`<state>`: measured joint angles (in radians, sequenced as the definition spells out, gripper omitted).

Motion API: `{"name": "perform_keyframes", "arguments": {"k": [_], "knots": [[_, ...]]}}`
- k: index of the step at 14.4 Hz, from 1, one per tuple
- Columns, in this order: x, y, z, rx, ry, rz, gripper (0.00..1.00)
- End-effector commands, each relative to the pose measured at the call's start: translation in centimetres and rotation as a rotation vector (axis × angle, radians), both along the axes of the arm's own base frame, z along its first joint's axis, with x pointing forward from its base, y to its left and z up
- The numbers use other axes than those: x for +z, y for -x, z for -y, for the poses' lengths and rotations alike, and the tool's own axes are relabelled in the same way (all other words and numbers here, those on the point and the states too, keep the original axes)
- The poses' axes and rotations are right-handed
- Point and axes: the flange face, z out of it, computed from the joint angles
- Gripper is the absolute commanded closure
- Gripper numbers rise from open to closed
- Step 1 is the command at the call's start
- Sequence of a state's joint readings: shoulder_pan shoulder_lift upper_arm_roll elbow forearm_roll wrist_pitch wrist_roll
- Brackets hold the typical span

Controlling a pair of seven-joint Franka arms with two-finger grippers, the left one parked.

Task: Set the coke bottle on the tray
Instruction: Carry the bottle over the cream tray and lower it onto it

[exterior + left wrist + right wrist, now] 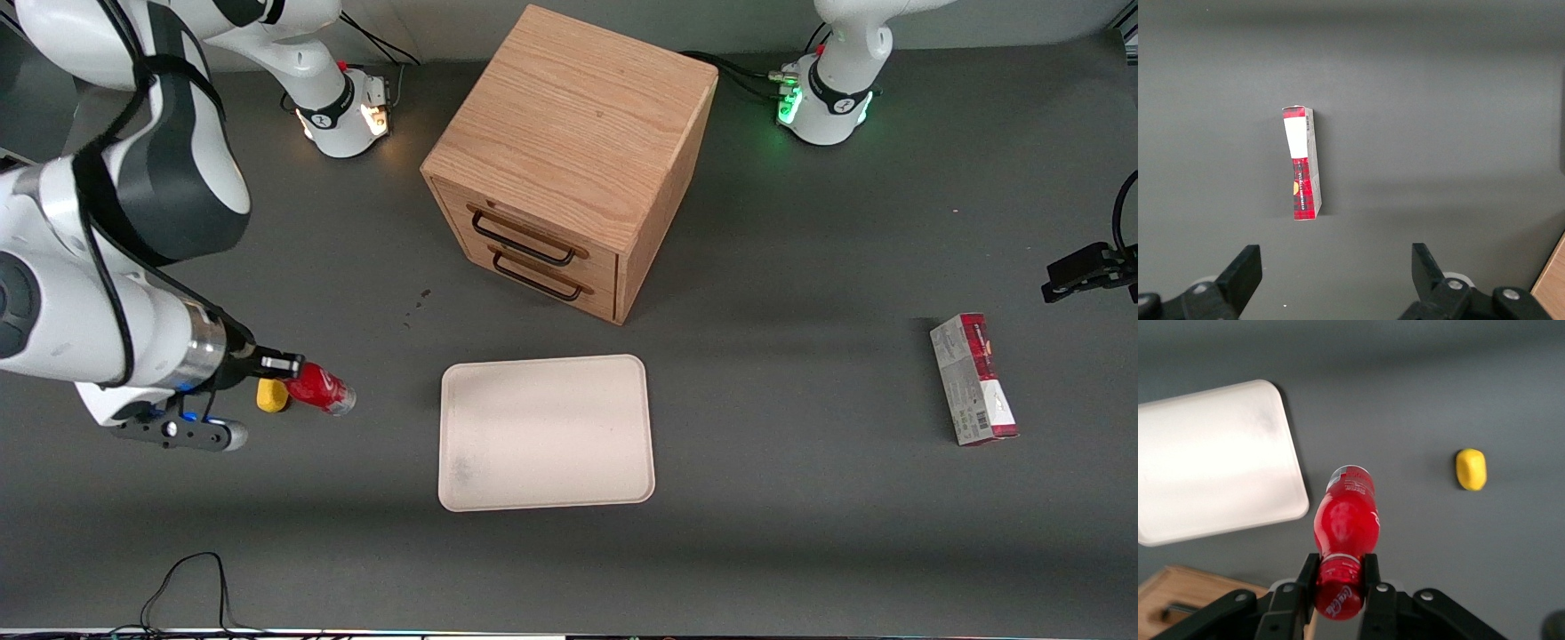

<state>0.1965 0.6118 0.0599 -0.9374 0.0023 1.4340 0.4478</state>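
Observation:
My right gripper [286,364] is shut on the red cap end of the coke bottle [320,388], a small red bottle with a clear base, and holds it tilted above the table toward the working arm's end. In the right wrist view the two black fingers [1307,575] clamp the bottle [1346,520] at its cap, with the clear base pointing away from the gripper. The cream-beige tray [545,433] lies flat in front of the wooden cabinet, apart from the bottle; it also shows in the right wrist view [1211,460]. Nothing lies on the tray.
A yellow lump [272,396] lies on the table beside the bottle, also in the right wrist view [1471,469]. A wooden drawer cabinet [569,160] stands farther from the front camera than the tray. A red-and-grey carton [973,379] lies toward the parked arm's end.

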Motion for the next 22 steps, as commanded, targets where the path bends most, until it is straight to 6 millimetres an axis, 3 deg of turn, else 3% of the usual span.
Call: {"name": "perform_keyframes", "arguments": {"k": [1,4,5,13,16,18,22], "knots": [[-1.7,-1.7,-3.0,-0.067,-0.031,0.049,1.00],[-5.0,-3.3,-4.7,-0.124,-0.049,0.089,1.00],[-6.0,-3.4,-6.2,-0.141,-0.052,0.104,1.00],[-13.0,-4.8,-12.0,-0.218,-0.087,0.184,1.00],[-13.7,-4.7,-12.7,-0.230,-0.089,0.185,1.00],[-15.7,-4.5,-13.5,-0.222,-0.078,0.168,1.00],[-17.6,-4.4,-13.6,-0.219,-0.062,0.145,1.00]]}}
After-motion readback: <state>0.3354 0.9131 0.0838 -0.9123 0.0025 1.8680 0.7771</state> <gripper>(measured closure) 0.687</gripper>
